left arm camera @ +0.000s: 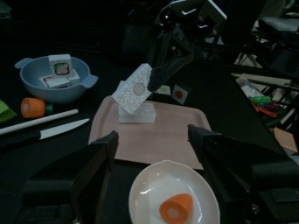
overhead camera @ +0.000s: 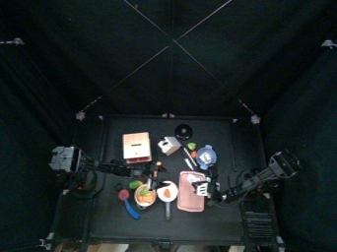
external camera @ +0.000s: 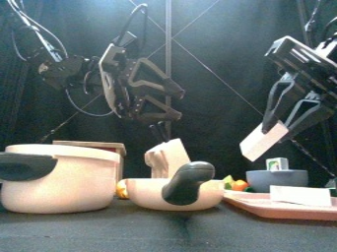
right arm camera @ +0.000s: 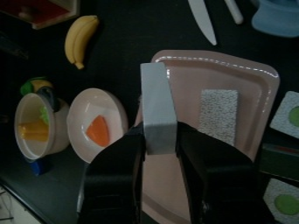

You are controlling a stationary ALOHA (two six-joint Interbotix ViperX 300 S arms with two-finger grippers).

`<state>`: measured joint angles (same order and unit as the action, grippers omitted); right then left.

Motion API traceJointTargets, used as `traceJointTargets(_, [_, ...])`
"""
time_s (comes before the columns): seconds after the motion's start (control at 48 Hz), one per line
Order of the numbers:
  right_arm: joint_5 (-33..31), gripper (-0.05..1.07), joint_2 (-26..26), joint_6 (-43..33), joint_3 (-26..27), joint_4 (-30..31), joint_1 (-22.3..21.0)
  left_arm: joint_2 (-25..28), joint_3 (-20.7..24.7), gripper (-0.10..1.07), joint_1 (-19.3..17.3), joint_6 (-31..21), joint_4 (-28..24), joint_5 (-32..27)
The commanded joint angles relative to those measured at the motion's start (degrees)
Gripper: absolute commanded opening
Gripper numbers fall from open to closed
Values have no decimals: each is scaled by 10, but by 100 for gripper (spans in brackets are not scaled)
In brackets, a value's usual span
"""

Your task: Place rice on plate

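We are holding the rice card in the right gripper, both jaws pinching its upper end, in the air above the pink plate. In the right wrist view its long axis is running straight out from the jaws towards the plate's far rim. In the front view the card is hanging tilted, its free end pointing down towards the plate. A second rice card is lying flat on the plate. The left gripper is hovering with its jaws spread apart, nothing between them, over a small white dish holding an orange piece.
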<state>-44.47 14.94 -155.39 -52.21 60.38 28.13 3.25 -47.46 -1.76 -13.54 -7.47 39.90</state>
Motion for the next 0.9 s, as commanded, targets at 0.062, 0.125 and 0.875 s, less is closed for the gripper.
traceJointTargets(0.062, [45,53,11,12,3,10,-2,-12,4,98,-2,0,1,4])
traceJointTargets(0.125, [72,53,10,26,2,13,-7,-10,6,98,-2,1,1,4])
traceJointTargets(0.875, [73,66,-84,89,20,-3,-86,-7,4,98,-3,-1,4,1])
